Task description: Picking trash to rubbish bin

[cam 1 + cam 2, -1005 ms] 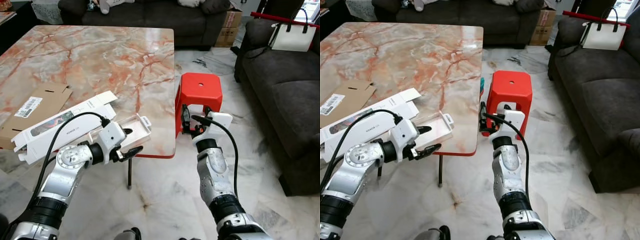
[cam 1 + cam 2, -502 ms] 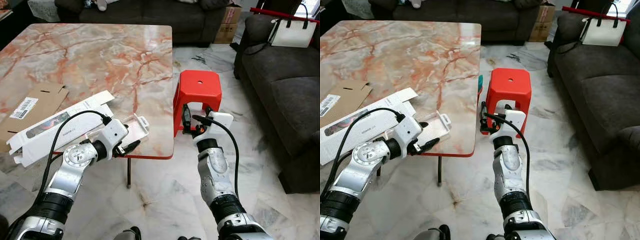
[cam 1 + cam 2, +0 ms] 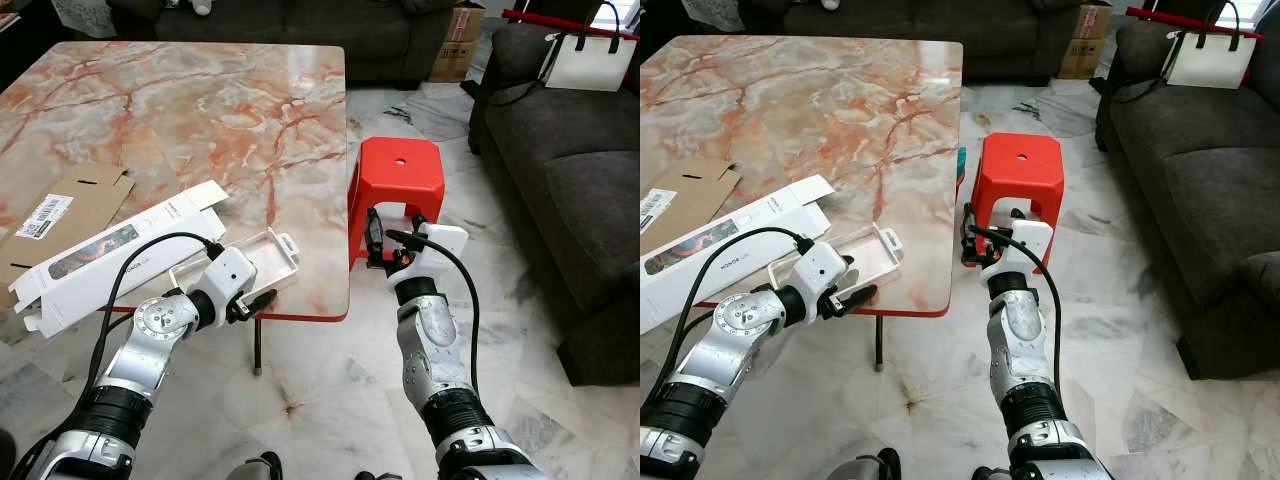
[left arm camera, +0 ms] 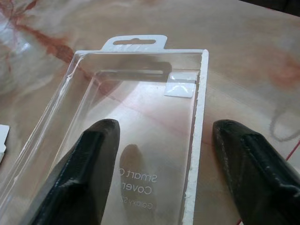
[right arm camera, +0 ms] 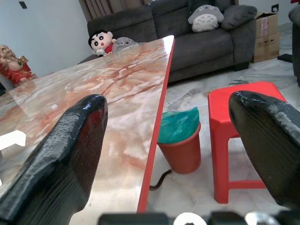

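Left gripper is open, fingers straddling the near end of a clear plastic tray lying flat at the marble table edge. Right gripper is open, idle beside the red stool. Risk: thin, slick walls may flex or skid off the edge when squeezed. Tray is transparent, empty, with a hang tab. The bin, lined green, stands under the table.

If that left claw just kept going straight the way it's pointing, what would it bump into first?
Most likely the clear plastic package lying on the marble table. The left gripper is open and aimed along it, one finger over the package, the other past its edge.
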Available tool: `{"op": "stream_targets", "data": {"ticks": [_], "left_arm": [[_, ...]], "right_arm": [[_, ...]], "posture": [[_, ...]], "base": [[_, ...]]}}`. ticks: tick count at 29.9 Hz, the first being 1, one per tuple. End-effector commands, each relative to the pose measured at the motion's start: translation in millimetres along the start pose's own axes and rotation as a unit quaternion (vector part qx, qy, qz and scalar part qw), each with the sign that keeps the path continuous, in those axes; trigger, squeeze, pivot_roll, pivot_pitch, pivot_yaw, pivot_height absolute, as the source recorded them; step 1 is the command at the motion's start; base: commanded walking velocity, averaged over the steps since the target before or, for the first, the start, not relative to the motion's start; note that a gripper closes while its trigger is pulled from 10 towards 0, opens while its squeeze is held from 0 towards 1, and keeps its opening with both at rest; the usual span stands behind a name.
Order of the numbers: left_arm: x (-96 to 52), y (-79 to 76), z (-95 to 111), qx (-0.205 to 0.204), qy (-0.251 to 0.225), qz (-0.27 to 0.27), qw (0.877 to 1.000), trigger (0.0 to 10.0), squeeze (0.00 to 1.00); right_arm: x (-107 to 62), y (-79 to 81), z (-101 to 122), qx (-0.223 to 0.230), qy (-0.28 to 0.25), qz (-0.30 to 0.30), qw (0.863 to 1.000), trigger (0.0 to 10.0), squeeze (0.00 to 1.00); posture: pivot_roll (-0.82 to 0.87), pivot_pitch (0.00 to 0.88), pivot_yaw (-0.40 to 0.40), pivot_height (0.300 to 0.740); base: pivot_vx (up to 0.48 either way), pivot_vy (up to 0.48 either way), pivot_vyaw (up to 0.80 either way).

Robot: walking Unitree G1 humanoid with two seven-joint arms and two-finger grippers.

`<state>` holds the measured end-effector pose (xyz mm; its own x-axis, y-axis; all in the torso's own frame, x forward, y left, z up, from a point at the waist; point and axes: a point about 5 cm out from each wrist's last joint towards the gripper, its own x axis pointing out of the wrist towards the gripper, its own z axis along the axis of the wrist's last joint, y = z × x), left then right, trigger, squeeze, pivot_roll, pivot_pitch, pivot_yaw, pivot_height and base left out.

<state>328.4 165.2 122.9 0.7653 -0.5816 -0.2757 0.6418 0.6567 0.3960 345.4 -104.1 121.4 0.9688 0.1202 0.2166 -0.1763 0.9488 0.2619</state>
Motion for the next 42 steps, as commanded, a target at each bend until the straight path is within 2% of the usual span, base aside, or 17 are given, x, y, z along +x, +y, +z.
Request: {"op": "stream_targets", "data": {"ticks": [1, 30, 42], "left_arm": [[0.8, -2.1, -3.1, -0.003, 0.006, -0.003, 1.0, 0.0, 0.0], [4.8, -4.1, -3.5, 0.002, 0.016, -0.012, 1.0, 0.0, 0.0], [14.5, -0.9, 13.5, 0.016, -0.023, 0.039, 0.999, 0.0, 0.0]], "right_arm": [[1.0, 0.8, 0.8, 0.001, 0.0, 0.0, 1.0, 10.0, 0.0], [1.6, 1.5, 0.5, 0.002, 0.001, 0.0, 1.0, 10.0, 0.0], [1.8, 1.6, 1.0, 0.002, 0.0, 0.001, 1.0, 10.0, 0.0]], "posture": [[0.17, 0.162, -0.023, 0.74], [0.17, 0.156, -0.019, 0.74], [0.17, 0.156, -0.019, 0.74]], "base": [[0.0, 0.0, 0.0], [0.0, 0.0, 0.0], [0.0, 0.0, 0.0]]}}
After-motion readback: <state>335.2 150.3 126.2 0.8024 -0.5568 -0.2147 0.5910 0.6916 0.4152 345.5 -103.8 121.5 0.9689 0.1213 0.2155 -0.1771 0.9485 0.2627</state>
